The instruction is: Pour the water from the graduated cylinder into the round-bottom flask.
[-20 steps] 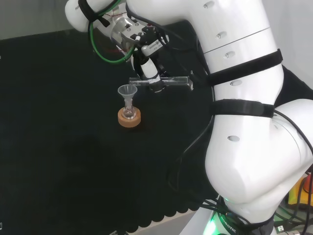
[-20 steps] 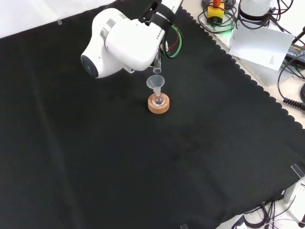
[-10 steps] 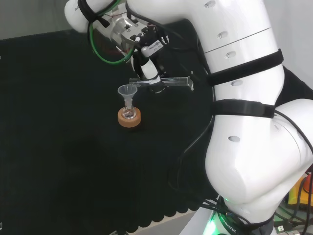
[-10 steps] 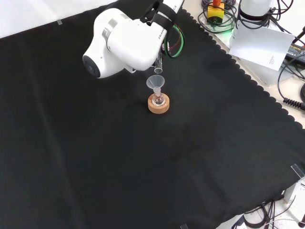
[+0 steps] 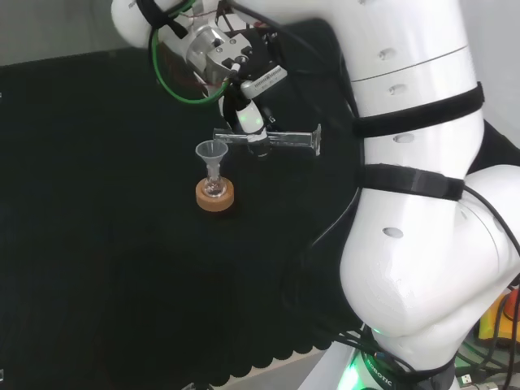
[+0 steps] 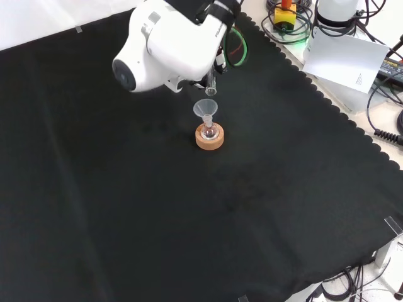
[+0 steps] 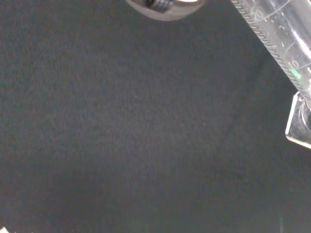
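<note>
The black cloth (image 6: 126,207) covers the bench; in the head view the hand (image 5: 247,119) curls its fingers round the graduated cylinder (image 5: 284,138), held level, mouth just above and right of the funnel (image 5: 211,152); the funnel sits in the round-bottom flask (image 5: 214,189) on a cork ring (image 5: 215,198).

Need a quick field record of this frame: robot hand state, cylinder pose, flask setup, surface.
robot hand: fingers curled round the graduated cylinder
graduated cylinder: held about level, its mouth end above the funnel in the head view
funnel: clear, seated in the flask neck
round-bottom flask: upright on the cork ring
cork ring: flat on the black cloth
black cloth: covers the bench
pour stream: cannot tell
</note>
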Controlling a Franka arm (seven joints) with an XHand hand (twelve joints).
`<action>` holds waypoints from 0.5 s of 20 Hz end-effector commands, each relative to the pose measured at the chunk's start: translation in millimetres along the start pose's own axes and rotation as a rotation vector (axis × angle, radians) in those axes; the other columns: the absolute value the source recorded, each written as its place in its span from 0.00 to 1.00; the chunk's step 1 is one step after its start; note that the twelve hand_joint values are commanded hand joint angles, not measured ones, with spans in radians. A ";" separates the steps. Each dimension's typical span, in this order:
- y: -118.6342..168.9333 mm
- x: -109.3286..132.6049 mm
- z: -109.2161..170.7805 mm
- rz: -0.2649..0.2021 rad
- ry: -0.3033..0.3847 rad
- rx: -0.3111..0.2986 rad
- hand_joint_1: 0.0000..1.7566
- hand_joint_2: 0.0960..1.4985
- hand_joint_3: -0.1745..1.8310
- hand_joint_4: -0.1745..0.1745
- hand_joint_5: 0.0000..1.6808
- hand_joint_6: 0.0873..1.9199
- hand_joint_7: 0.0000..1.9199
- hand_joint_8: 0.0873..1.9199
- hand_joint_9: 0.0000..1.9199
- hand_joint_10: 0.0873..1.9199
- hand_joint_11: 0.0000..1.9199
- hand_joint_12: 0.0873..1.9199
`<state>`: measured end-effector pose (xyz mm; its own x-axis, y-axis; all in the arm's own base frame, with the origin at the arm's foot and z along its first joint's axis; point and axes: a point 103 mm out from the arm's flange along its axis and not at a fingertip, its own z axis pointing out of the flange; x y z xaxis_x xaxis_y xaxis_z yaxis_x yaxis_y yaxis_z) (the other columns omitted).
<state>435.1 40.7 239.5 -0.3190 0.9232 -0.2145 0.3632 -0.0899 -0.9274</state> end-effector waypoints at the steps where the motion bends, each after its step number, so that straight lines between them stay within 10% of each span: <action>1: -1.4 -13.9 14.9 -0.105 0.099 -0.213 0.71 0.68 0.09 0.60 0.63 0.45 0.60 0.34 0.74 0.02 0.63 0.34; 10: -0.9 -38.8 27.1 -0.208 0.230 -0.588 0.71 0.69 0.09 0.60 0.63 0.46 0.59 0.36 0.73 0.02 0.63 0.34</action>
<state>424.6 14.9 239.1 -0.2757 0.9595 -0.0585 0.5793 0.1173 -0.8066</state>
